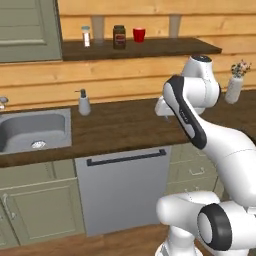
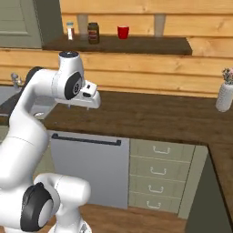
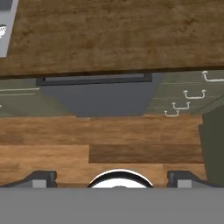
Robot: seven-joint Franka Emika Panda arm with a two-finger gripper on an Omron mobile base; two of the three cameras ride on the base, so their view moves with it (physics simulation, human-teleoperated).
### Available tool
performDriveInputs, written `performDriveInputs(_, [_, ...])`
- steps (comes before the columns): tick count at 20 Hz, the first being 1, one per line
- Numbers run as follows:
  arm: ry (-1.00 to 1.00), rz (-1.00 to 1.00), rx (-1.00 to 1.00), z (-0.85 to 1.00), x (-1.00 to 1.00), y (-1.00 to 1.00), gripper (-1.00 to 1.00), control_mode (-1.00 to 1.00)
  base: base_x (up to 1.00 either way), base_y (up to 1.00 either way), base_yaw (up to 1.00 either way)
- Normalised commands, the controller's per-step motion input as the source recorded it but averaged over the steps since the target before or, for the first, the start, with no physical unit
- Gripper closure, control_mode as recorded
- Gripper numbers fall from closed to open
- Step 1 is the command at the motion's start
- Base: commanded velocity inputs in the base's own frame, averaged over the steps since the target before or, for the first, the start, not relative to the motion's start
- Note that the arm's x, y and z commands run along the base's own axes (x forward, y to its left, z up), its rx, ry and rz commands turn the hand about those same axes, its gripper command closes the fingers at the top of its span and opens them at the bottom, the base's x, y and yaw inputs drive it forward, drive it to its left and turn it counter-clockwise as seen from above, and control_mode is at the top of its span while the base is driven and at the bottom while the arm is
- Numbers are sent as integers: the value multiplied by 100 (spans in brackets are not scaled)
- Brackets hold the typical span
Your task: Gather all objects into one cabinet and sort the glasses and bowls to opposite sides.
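The end effector, fingers spread wide and apparently empty, hangs over the counter edge at frame centre, while the red mug sits on the shelf at upper centre.

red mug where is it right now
The red mug stands on the dark wall shelf, just right of the brown jar, above the counter.

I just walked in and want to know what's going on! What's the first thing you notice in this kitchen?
The big white robot arm stands in front of the dark wood counter, above a grey dishwasher, its open gripper pointing down at the floor. A bright red mug catches the eye on the high dark shelf, beside a brown jar. A white vase of flowers stands at the counter's right end.
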Motion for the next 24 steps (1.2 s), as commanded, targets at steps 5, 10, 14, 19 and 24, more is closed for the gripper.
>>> performDriveInputs(5, [0, 0, 0, 0, 0, 0, -100, 100, 100, -28, 0])
performDriveInputs(10, [0, 0, 0, 0, 0, 0, -100, 100, 100, -22, 0])
performDriveInputs(14, [0, 0, 0, 0, 0, 0, -100, 100, 100, -1, 0])
performDriveInputs(19, [0, 0, 0, 0, 0, 0, -100, 100, 100, 0, 0])
performDriveInputs(24, [0, 0, 0, 0, 0, 0, -100, 100, 36, -4, 3])
